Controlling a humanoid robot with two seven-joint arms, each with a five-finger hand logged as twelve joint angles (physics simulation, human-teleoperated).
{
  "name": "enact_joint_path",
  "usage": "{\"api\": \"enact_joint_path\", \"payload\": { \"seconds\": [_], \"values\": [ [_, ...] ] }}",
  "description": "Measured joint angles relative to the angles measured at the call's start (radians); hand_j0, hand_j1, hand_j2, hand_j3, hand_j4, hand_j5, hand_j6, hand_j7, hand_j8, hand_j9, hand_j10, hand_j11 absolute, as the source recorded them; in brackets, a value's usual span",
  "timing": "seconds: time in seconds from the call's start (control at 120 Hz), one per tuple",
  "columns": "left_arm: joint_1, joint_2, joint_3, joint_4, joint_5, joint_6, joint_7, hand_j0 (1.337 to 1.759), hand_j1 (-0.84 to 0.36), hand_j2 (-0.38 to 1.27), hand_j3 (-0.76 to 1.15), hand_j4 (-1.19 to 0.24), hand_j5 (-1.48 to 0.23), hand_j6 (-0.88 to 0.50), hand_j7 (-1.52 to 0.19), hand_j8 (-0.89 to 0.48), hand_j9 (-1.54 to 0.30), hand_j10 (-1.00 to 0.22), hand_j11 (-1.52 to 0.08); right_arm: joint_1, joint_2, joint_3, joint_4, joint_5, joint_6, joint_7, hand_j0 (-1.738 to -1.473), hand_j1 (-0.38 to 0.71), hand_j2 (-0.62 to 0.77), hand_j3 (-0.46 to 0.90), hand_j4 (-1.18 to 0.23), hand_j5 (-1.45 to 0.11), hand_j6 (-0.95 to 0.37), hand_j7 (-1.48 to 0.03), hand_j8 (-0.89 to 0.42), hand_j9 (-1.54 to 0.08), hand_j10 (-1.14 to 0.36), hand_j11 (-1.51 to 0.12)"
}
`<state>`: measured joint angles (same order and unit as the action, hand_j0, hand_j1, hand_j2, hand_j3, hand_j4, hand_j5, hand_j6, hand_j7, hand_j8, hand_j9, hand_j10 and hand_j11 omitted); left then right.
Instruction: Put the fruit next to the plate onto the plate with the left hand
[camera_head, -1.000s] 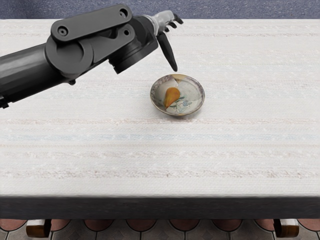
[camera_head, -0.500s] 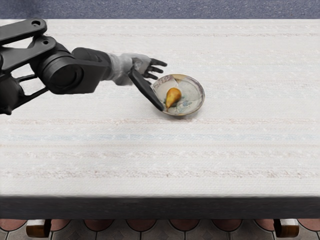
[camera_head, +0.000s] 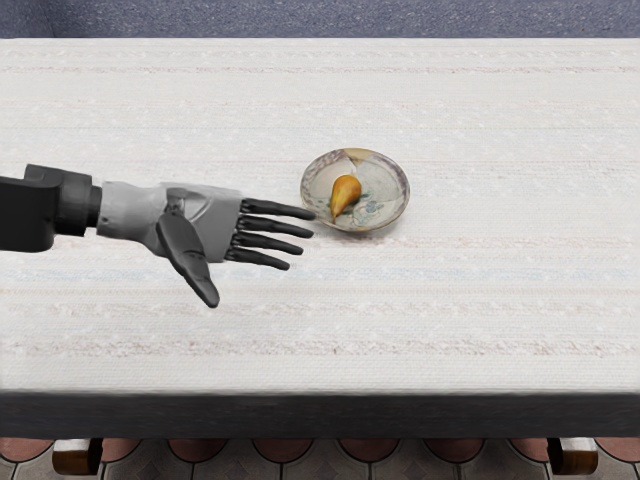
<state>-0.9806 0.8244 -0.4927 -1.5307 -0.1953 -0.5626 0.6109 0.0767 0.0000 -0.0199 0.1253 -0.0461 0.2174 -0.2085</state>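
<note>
A broad table (camera_head: 480, 320) covered in pale, faintly striped woven cloth carries a small round glazed plate (camera_head: 388, 176), shallow and patterned. The left hand (camera_head: 215, 234) reaches in flat just left of the plate, grey palm and black fingers (camera_head: 270, 227) spread, holding nothing. The smooth yellow-orange, pear-shaped fruit (camera_head: 345, 191) lies on the plate.

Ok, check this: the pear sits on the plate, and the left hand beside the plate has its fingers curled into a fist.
No. The pear does sit on the plate with the left hand beside it, but the fingers are stretched out straight, holding nothing, not curled into a fist. The head view shows it.
</note>
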Motion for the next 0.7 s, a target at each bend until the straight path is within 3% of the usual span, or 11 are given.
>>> {"api": "enact_joint_path", "payload": {
  "seconds": [0.392, 0.7],
  "values": [
    [0.054, 0.294, 0.006, 0.034, -0.043, -0.048, 0.000, 1.658, 0.32, 0.00, 0.00, -0.03, -0.03, -0.03, -0.03, -0.03, -0.03, -0.03, -0.03, 0.000, 0.000, 0.000, 0.002, 0.000, 0.002, 0.001, -1.658, -0.35, 0.00, 0.00, 0.00, 0.00, 0.00, 0.00, 0.00, 0.00, 0.00, 0.00],
    [0.059, 0.317, 0.011, 0.078, -0.043, -0.050, 0.000, 1.658, 0.32, 0.00, 0.00, -0.02, -0.03, -0.02, -0.03, -0.02, -0.03, -0.02, -0.03, 0.000, 0.000, 0.000, 0.005, 0.000, 0.014, 0.001, -1.658, -0.35, 0.00, 0.00, 0.00, 0.00, 0.00, 0.00, 0.00, 0.00, 0.00, 0.00]
  ]
}}
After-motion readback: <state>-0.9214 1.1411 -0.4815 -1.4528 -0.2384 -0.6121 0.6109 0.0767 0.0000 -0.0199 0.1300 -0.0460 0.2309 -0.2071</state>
